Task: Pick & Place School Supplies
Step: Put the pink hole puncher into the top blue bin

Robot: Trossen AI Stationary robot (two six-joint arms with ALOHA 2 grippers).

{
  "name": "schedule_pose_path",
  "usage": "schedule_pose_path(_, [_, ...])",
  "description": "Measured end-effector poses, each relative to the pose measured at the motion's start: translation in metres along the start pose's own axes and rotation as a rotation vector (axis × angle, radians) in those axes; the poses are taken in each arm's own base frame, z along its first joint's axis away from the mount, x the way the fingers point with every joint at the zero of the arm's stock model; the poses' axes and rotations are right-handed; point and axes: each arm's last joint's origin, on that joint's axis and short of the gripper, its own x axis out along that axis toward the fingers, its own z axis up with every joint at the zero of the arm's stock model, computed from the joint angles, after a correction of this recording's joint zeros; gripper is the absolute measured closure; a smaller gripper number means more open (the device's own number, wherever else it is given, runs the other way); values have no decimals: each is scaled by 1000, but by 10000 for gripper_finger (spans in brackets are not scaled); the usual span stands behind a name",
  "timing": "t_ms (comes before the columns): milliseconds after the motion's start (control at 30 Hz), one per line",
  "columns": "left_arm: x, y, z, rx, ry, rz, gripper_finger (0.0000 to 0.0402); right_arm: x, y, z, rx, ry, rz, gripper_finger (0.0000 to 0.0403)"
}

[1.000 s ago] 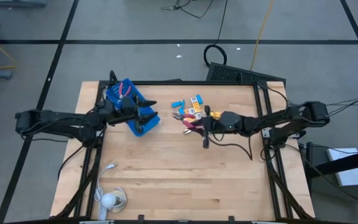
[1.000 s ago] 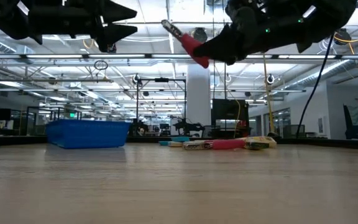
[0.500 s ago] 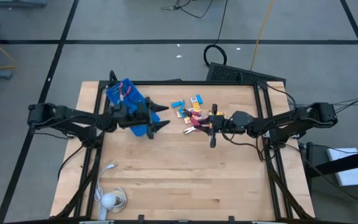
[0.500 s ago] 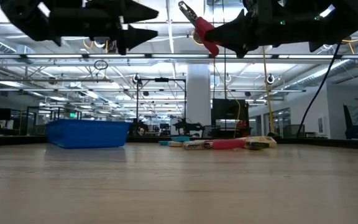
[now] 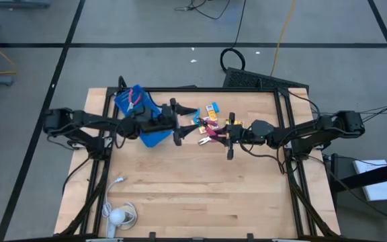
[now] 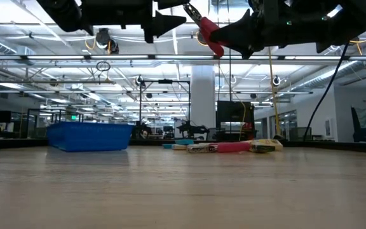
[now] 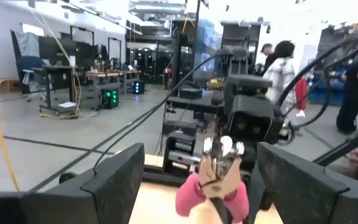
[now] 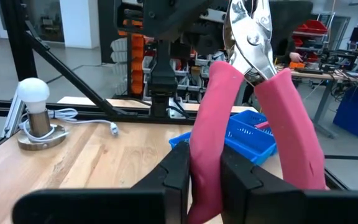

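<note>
Table: a pale wooden table is seen from above, on a grey floor marked with dark lines.
High view: the right gripper is clamped on pink-handled pliers, held above the loose supplies near the far edge. The left gripper is spread wide, just beside the pliers' nose, with the blue tray behind it.
Low view: the pliers are held high above the table, well clear of the items lying on it, the left gripper close to the steel tip.
Left wrist view: the pliers are seen nose-on between the two spread fingers – a hand-over appears to be under way.
Right wrist view: one pink handle of the pliers is pinched between the fingers; the steel jaws point away, toward the left arm.
Step done well: the left fingers would best be closed across the steel head before the right grip is let go – never both released at once.
Long axis: roughly along the line between the arms, nose toward the left arm, tilted slightly upward.
</note>
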Motion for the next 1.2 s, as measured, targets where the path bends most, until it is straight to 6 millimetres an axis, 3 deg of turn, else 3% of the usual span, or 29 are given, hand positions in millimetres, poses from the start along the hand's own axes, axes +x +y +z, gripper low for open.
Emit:
schedule_pose_path(333, [15, 1, -11, 46, 21, 1, 98, 0, 0, 1, 2, -6, 1, 360])
schedule_pose_path(1200, [20, 3, -22, 86, -14, 7, 128, 0, -2, 1, -15, -8, -11, 360])
